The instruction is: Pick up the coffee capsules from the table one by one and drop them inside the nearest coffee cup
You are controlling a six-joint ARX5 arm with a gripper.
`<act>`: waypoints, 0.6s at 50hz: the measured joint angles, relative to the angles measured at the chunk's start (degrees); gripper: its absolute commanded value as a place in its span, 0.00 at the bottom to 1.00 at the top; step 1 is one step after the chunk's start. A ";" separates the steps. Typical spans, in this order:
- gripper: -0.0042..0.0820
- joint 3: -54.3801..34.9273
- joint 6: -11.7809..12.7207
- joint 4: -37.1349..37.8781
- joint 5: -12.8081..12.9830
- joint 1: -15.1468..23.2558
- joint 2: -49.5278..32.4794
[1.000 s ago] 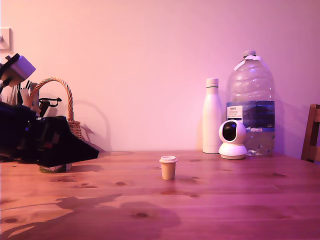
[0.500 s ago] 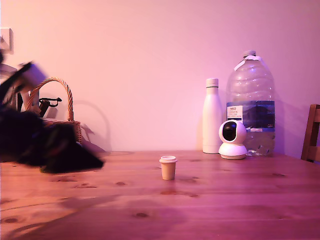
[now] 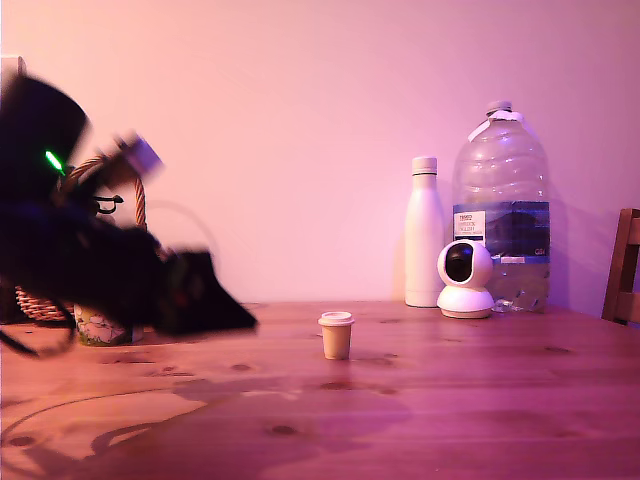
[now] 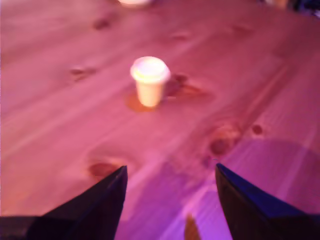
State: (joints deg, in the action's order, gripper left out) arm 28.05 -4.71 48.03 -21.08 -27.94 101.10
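Note:
One tan coffee capsule [image 3: 336, 335] stands upright on the wooden table [image 3: 450, 400], pale flat rim on top; the wrist view shows the capsule [image 4: 149, 81] ahead of the fingers. My gripper [image 3: 235, 318] is a blurred dark shape at the exterior view's left, some way left of the capsule and just above the table. In the wrist view the gripper [image 4: 171, 175] is open, its two dark fingertips [image 4: 107, 192] wide apart with only bare wood between them. The coffee cup [image 3: 98, 327] is mostly hidden behind the arm; only its lower illustrated part shows.
A wicker basket [image 3: 120, 190] stands behind the arm at the exterior view's left. At the back right are a white bottle [image 3: 424, 232], a large water jug [image 3: 500, 205] and a small white camera [image 3: 465, 279]. A chair edge [image 3: 624, 265] shows far right.
The arm has swung from the far left toward the capsule, its tip now further right and lower. The capsule has not moved.

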 measured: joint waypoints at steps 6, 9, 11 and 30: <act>0.63 1.49 0.00 2.32 -0.02 -0.55 1.86; 0.63 2.82 0.00 2.82 -0.02 -0.76 3.02; 0.63 3.74 0.04 2.99 -0.04 -0.87 3.82; 0.63 11.65 1.38 2.99 -0.31 -2.73 10.64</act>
State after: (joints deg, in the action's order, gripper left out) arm 39.70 -3.33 51.03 -21.39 -30.68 111.74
